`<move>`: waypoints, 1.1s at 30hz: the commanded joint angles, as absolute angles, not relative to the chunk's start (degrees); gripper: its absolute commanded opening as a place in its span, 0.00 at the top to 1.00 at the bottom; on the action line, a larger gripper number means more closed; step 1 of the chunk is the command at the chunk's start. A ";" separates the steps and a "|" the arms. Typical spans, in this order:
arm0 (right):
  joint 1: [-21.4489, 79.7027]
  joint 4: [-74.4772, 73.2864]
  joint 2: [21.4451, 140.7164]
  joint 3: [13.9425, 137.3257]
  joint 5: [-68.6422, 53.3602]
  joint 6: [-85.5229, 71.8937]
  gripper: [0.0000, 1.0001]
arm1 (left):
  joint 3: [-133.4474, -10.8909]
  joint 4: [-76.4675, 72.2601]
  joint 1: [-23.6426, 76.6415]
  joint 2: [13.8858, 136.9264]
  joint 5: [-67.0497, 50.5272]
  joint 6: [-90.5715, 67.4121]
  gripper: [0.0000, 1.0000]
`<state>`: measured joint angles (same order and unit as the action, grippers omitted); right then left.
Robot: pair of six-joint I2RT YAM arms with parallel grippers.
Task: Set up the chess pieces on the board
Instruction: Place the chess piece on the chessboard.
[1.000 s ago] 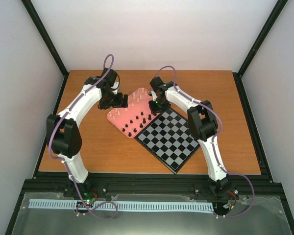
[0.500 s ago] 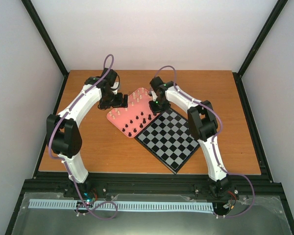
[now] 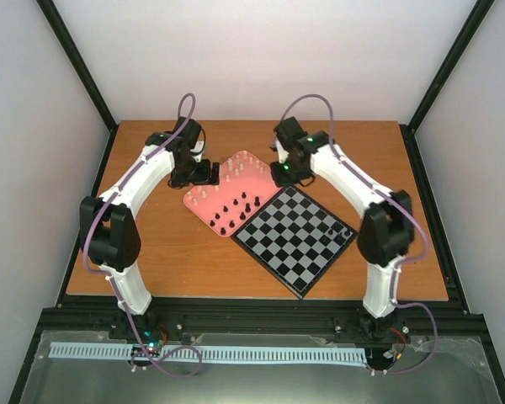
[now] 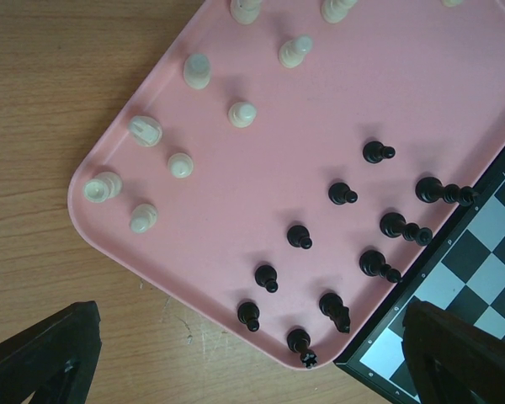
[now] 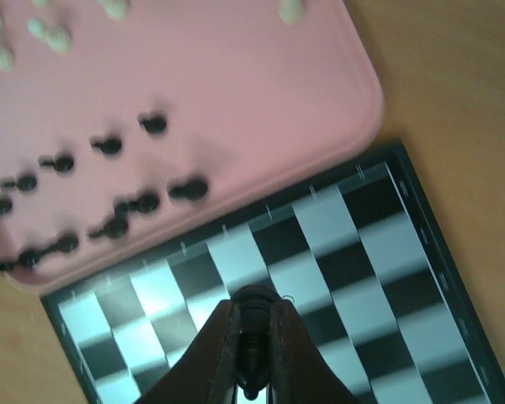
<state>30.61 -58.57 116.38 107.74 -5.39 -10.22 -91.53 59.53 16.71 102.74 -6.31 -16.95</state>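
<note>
**Chess set, setup barely begun**

- Board [image 3: 296, 240]: lies on the table [image 3: 151, 252], nearest the arm bases. Hardly any pieces can be made out on it.
- Right claw [image 5: 254, 324]: clenched on one black piece [image 5: 254, 296] above the board's squares, probably carrying it to its home square.
- Pink tray [image 4: 454, 109]: butts against the board's far-left edge and serves as the store.
- Black pieces [image 4: 345, 194]: stand on the tray's board side.
- Cream pieces [image 4: 194, 71]: stand beyond the black ones.
- Left claw [image 4: 252, 358]: released, jaws wide, hovering over the tray's corner, seemingly ready for a pick.
</note>
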 commanded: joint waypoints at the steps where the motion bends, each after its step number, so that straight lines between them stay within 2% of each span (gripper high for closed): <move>1: 29.21 -61.02 103.59 92.48 -1.57 -14.37 0.95 | -92.04 58.72 16.44 100.98 -6.19 -17.48 0.00; 7: 24.71 -60.81 84.87 71.63 -0.15 -21.15 0.95 | -91.74 58.33 16.39 100.71 -7.04 -17.79 0.00; 13: 22.28 -59.00 75.16 57.54 -0.53 -26.72 0.96 | -91.71 58.05 16.44 100.74 -7.86 -18.11 0.00; 19: 20.01 -53.10 75.49 49.84 -3.28 -28.30 0.96 | -91.14 57.88 16.44 100.80 -8.13 -18.12 0.00; 33: 16.33 -48.18 80.75 48.34 -3.01 -26.15 0.96 | -91.70 58.40 16.44 101.73 -7.69 -17.91 0.00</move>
<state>17.04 -50.26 79.35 48.90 -2.85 -26.39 -91.00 58.76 16.71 102.61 -7.33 -17.30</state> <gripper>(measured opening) 0.085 0.999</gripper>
